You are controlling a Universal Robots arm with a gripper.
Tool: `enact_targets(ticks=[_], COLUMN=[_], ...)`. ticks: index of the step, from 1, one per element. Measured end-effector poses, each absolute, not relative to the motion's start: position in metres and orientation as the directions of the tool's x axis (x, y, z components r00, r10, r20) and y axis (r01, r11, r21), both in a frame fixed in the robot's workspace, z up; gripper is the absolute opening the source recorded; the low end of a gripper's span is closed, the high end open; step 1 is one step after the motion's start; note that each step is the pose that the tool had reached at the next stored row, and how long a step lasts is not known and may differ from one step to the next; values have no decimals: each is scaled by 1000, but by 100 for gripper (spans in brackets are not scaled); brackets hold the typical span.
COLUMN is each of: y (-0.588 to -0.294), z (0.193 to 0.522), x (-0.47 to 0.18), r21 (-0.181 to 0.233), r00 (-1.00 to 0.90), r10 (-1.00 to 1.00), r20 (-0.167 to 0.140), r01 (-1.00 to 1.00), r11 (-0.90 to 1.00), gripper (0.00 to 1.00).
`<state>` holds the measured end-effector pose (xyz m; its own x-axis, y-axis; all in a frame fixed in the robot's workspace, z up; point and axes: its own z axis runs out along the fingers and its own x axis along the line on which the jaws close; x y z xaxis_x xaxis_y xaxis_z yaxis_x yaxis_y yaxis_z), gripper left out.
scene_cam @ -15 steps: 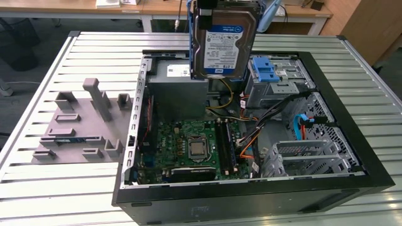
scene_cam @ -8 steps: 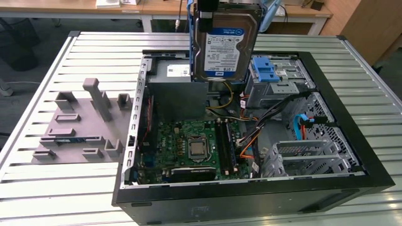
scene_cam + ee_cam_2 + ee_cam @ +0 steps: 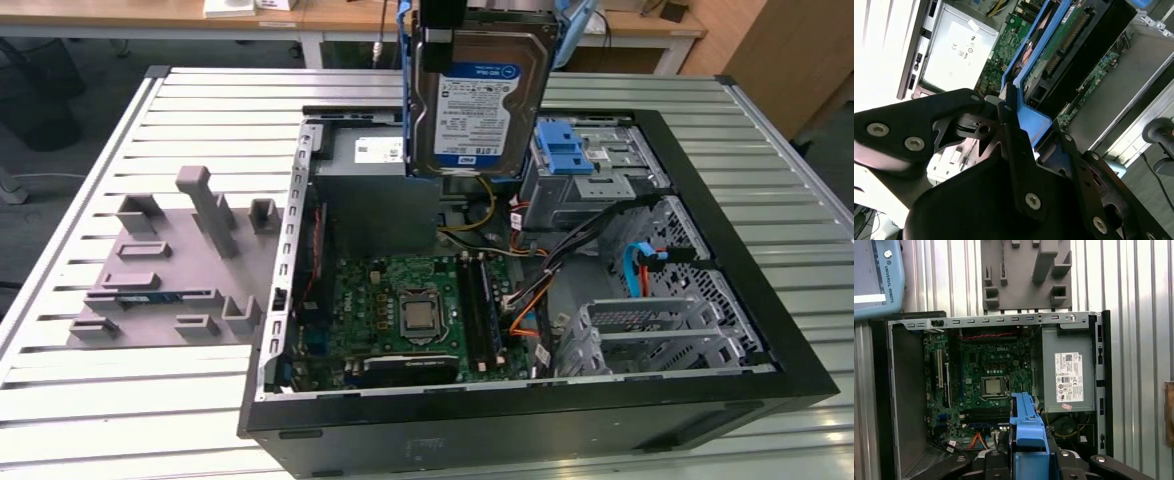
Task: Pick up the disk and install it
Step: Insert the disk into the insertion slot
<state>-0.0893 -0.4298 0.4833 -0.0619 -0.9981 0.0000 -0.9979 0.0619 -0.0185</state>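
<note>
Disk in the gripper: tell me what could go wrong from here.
1. The gripper clamps the disk by its blue carrier frame, upright above the open case; a slip could drop it onto the motherboard.
2. Loose cables lie just below the disk in the exterior view; lowering it might snag or pinch them.

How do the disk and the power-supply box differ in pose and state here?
The disk hangs upright above the case in the gripper; the power-supply box sits mounted inside it. The disk has a blue frame; the box is plain grey. Both carry printed labels.
</note>
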Motion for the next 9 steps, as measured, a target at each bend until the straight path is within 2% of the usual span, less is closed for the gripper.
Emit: enact_targets(ticks=[9], y=[-435], z=[483], x=[-89], r21=[-18], r00=[-62], r10=[-998], r20=[0], r01=[-998], r11=[62], gripper=[36])
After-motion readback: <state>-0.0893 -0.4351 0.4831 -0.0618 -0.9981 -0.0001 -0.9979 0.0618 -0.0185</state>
